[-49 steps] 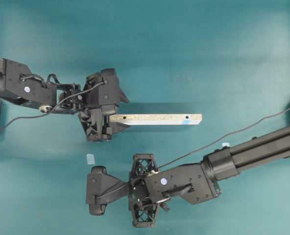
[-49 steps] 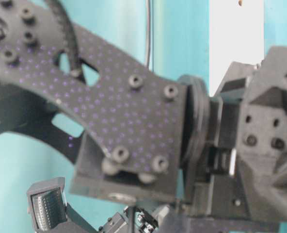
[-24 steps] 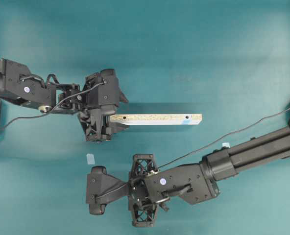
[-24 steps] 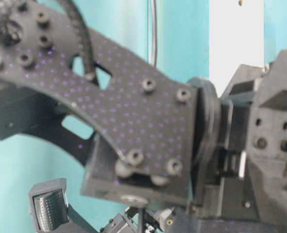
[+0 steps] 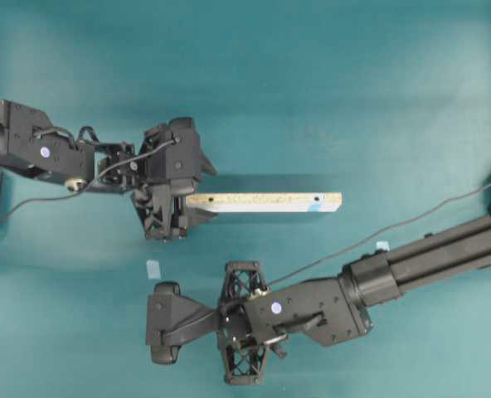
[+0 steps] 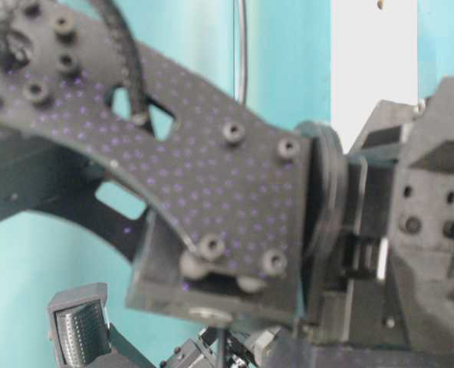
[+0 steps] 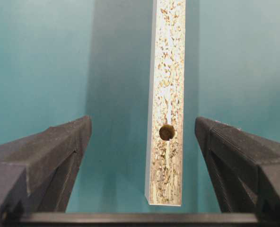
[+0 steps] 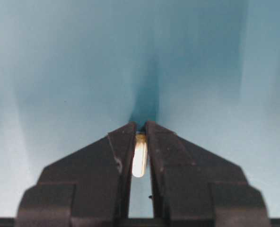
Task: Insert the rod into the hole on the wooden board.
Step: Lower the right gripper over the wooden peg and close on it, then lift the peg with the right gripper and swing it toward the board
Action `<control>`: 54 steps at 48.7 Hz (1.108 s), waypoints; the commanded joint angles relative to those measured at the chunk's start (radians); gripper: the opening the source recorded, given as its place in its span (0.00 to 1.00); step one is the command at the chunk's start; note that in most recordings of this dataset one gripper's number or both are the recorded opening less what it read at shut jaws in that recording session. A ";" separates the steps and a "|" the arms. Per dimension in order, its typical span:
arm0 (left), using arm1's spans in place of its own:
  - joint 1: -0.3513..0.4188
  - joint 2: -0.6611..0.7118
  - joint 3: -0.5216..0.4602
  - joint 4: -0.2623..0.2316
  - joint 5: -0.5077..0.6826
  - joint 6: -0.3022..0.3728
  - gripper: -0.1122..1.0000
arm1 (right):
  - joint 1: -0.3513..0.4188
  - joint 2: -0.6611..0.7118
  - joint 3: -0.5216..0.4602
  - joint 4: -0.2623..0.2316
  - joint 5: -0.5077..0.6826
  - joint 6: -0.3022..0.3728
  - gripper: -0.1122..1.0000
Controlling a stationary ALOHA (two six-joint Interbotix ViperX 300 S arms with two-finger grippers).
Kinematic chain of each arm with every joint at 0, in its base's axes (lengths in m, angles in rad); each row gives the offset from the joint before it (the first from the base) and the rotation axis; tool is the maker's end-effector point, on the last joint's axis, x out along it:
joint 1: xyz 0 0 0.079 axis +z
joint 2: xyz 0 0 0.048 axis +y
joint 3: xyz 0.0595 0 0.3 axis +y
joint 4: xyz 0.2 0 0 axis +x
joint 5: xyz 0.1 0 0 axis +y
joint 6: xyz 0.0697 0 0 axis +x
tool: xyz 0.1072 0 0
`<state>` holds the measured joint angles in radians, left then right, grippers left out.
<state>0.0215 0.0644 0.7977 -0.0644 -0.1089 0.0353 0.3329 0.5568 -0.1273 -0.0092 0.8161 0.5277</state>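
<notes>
Rod, a tiny cream wooden dowel peg (image 8: 139, 161), sits pinched between the nearly closed fingers of the right hand (image 8: 140, 142), low over the teal counter (image 5: 328, 75) at lower centre. Farther up, the long pale speckled particleboard strip (image 5: 264, 201) lies flat, its drilled end between the wide-open left hand (image 7: 142, 156) fingers, untouched.

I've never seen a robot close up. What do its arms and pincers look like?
Both arms are matt black and blocky, with round white stickers and thin black cables trailing alongside. Each ends in a pincer: the left pincer and the right pincer both have two thick, wedge-shaped black fingers. Side plates have bolts and cut-outs.
</notes>
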 commanded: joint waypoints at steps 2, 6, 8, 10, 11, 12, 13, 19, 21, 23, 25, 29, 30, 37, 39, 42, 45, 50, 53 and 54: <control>-0.003 -0.017 -0.008 0.000 -0.008 -0.005 0.99 | 0.003 -0.028 -0.017 -0.015 -0.003 -0.002 0.20; -0.003 -0.014 -0.008 -0.002 -0.008 -0.003 0.99 | 0.003 -0.034 -0.017 -0.020 0.002 -0.002 0.20; -0.003 -0.014 -0.008 -0.002 -0.008 -0.003 0.99 | 0.003 -0.038 -0.017 -0.020 0.005 -0.002 0.20; -0.003 -0.014 -0.006 -0.002 -0.009 -0.003 0.99 | 0.003 -0.043 -0.017 -0.021 0.003 -0.002 0.20; -0.003 -0.014 -0.008 -0.002 -0.008 -0.003 0.99 | 0.003 -0.048 -0.017 -0.023 0.005 -0.002 0.20; -0.003 -0.014 -0.006 -0.002 -0.009 -0.005 0.99 | 0.003 -0.051 -0.017 -0.025 0.005 -0.002 0.20; -0.003 -0.014 -0.006 -0.002 -0.008 -0.003 0.99 | 0.003 -0.055 -0.017 -0.028 0.005 -0.002 0.20; -0.003 -0.014 -0.006 -0.002 -0.008 -0.005 0.99 | 0.000 -0.095 -0.017 -0.049 0.005 -0.002 0.20; -0.003 -0.014 -0.008 0.000 -0.008 -0.005 0.99 | -0.002 -0.112 -0.017 -0.058 0.005 -0.002 0.20; -0.003 -0.014 -0.008 -0.002 -0.008 -0.005 0.99 | -0.003 -0.129 -0.017 -0.064 0.008 -0.002 0.20; -0.003 -0.014 -0.008 -0.002 -0.008 -0.005 0.99 | -0.008 -0.146 -0.017 -0.069 0.011 -0.002 0.20; -0.003 -0.014 -0.008 0.000 -0.008 -0.014 0.99 | -0.020 -0.176 -0.017 -0.071 0.031 0.002 0.20; -0.003 -0.014 -0.008 -0.002 -0.008 -0.017 0.99 | -0.023 -0.183 -0.017 -0.071 0.035 0.003 0.20; -0.003 -0.014 -0.006 0.000 -0.009 -0.034 0.99 | -0.043 -0.229 -0.017 -0.071 0.057 0.003 0.20; -0.003 -0.014 -0.005 0.000 -0.008 -0.034 0.99 | -0.051 -0.244 -0.017 -0.071 0.054 0.002 0.20; -0.003 -0.014 -0.003 0.000 -0.009 -0.034 0.99 | -0.060 -0.259 -0.017 -0.071 0.052 0.002 0.20; -0.003 -0.014 0.002 0.000 -0.008 -0.034 0.99 | -0.069 -0.272 -0.015 -0.072 0.049 0.003 0.20; -0.003 -0.012 0.008 0.000 -0.011 -0.034 0.99 | -0.084 -0.291 0.012 -0.074 0.029 0.000 0.20; -0.003 -0.012 0.009 0.000 -0.018 -0.034 0.99 | -0.094 -0.310 0.043 -0.078 0.000 -0.005 0.20; -0.003 -0.012 0.011 0.000 -0.023 -0.035 0.99 | -0.097 -0.319 0.055 -0.081 -0.015 -0.005 0.20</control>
<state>0.0215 0.0629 0.8130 -0.0644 -0.1150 0.0077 0.2470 0.3022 -0.0890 -0.0813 0.8406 0.5246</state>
